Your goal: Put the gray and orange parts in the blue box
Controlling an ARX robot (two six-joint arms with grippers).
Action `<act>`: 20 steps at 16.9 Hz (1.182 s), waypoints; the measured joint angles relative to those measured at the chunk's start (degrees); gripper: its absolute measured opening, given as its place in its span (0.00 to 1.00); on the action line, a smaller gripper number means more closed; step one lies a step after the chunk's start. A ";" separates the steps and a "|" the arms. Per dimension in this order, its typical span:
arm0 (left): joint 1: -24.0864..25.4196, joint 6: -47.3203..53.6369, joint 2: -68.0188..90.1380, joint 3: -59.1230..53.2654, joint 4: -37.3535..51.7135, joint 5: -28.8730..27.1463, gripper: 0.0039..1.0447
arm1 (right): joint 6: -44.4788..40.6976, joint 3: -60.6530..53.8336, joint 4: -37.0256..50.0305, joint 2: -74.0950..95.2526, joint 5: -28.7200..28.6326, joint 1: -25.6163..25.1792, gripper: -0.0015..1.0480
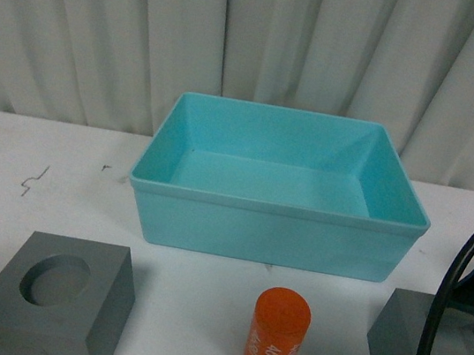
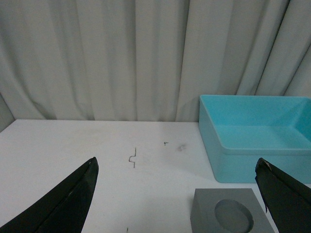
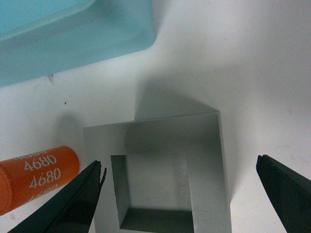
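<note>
The empty blue box point(image 1: 273, 236) stands at the middle back of the white table. In front of it, from left to right, are a gray cube with a round recess point(image 1: 58, 298), an upright orange cylinder point(image 1: 277, 335) with white digits, and a gray cube with a square recess point(image 1: 399, 345), partly behind a black cable. My right gripper point(image 3: 180, 162) is open just above the square-recess cube point(image 3: 199, 145), one finger on either side, with the cylinder point(image 3: 36, 177) beside it. My left gripper point(image 2: 176, 162) is open above the table, holding nothing, with the round-recess cube point(image 2: 231, 216) below it.
A pleated grey curtain point(image 1: 258, 38) hangs close behind the box. A black cable point(image 1: 448, 289) from the right arm loops across the front right. Small pen marks point(image 1: 33, 180) lie on the table at the left. The box corner point(image 3: 73, 34) is near the right gripper.
</note>
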 joint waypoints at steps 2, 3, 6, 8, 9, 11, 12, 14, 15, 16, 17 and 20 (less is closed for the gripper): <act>0.00 0.00 0.00 0.00 0.00 0.00 0.94 | -0.02 -0.74 0.85 0.15 -0.04 0.00 0.94; 0.00 0.00 0.00 0.00 0.02 0.00 0.94 | -0.04 -1.07 1.11 0.50 -0.20 0.00 0.94; 0.00 0.00 0.00 0.00 0.00 0.00 0.94 | -0.09 -2.08 2.36 2.86 -0.22 0.00 0.94; 0.00 0.00 0.00 0.00 0.00 0.00 0.94 | -0.09 -2.56 3.10 3.54 -0.52 -0.35 0.94; 0.00 0.00 0.00 0.00 0.02 0.00 0.94 | -0.09 -2.62 3.43 3.56 -0.61 -0.44 0.94; 0.00 0.00 0.00 0.00 0.00 0.00 0.94 | -0.72 -3.02 5.09 5.14 -1.68 -1.55 0.94; 0.00 0.00 0.00 0.00 0.02 0.00 0.94 | -0.98 -3.21 6.08 5.64 -2.21 -1.88 0.94; 0.00 0.00 0.00 0.00 0.00 0.00 0.94 | -1.18 -3.10 6.67 5.62 -3.32 -1.92 0.63; 0.00 0.00 0.00 0.00 0.00 0.00 0.94 | -1.18 -2.99 6.64 5.49 -3.23 -2.29 0.55; 0.00 0.00 0.00 0.00 0.00 0.00 0.94 | -1.18 -2.93 6.58 5.29 -2.97 -2.25 0.48; 0.00 0.00 0.00 0.00 0.00 0.00 0.94 | -1.18 -2.80 6.54 5.07 -2.73 -2.32 0.42; 0.00 0.00 0.00 0.00 0.00 0.02 0.94 | -1.84 -2.75 6.34 4.02 -1.36 -2.56 0.22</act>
